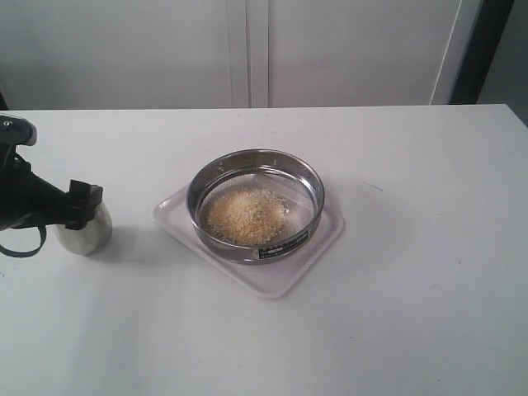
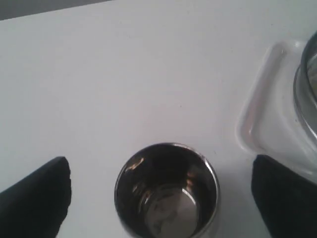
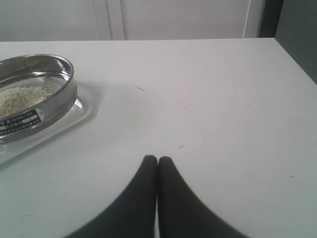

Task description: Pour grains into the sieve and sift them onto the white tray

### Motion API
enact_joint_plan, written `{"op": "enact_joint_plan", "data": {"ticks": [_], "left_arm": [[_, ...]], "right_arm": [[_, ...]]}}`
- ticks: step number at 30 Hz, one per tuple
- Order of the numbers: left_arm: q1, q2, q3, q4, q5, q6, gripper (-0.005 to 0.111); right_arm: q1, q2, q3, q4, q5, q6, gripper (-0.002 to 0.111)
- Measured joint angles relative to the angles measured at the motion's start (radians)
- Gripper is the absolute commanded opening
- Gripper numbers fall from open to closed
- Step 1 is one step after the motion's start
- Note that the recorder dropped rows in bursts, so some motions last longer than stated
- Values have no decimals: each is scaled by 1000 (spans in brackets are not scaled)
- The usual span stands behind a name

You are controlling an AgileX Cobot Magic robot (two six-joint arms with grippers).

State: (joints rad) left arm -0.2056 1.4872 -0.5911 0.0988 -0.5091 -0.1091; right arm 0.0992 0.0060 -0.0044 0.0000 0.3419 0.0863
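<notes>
- Two black fingers [image 2: 37,198] of the left gripper [image 2: 161,198] are standing wide apart at the left side of the table [image 1: 412,313], one on each side of a small steel cup [image 1: 84,233]. A strip of table is showing between each finger and the cup's wall, so the gripper is open and gripping nothing.
- The cup is standing upright, mouth up, with its shiny bottom showing.
- Open table is lying between the cup and the white tray [image 1: 276,287], and the tray's left corner is the edge nearest the cup.
- The tray is lying flat at the middle of the table, turned so that one rounded corner is pointing near. The sieve is hiding its far side.
- The sieve [image 1: 257,154] is sitting inside the tray's rim, with its small dark label [image 1: 276,250] facing near.
- The grains [image 1: 246,216] are lying in a pale yellow heap on the mesh, toward the near left of the ring. Uncovered mesh is showing on the far and right sides.
- Right of the tray, the table is running wide and open to its right edge, and back to its far edge below the white wall [image 1: 346,49].
- The right gripper [image 3: 157,163] is lying outside the exterior view. Its fingertips are pressing together, closed on nothing, over open table well apart from the sieve and tray.
</notes>
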Motion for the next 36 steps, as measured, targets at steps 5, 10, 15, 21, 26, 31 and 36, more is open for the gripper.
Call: {"op": "enact_joint_plan", "data": {"ticks": [5,10,15,21,26,31,36], "left_arm": [[0,-117,0,0,161,53,27],[0,-251,0,0,293,61,0],[0,-331,-2,-2,501,35,0],[0,-399,-2,-17,673,17,0],[0,-455,-2,-30,706,15,0],[0,-480,-2,-30,708,15,0],[0,-480,-2,-30,708,15,0]], "right_arm": [[0,0,0,0,0,0,0],[0,0,0,0,0,0,0],[0,0,0,0,0,0,0],[0,0,0,0,0,0,0],[0,0,0,0,0,0,0],[0,0,0,0,0,0,0],[0,0,0,0,0,0,0]]}}
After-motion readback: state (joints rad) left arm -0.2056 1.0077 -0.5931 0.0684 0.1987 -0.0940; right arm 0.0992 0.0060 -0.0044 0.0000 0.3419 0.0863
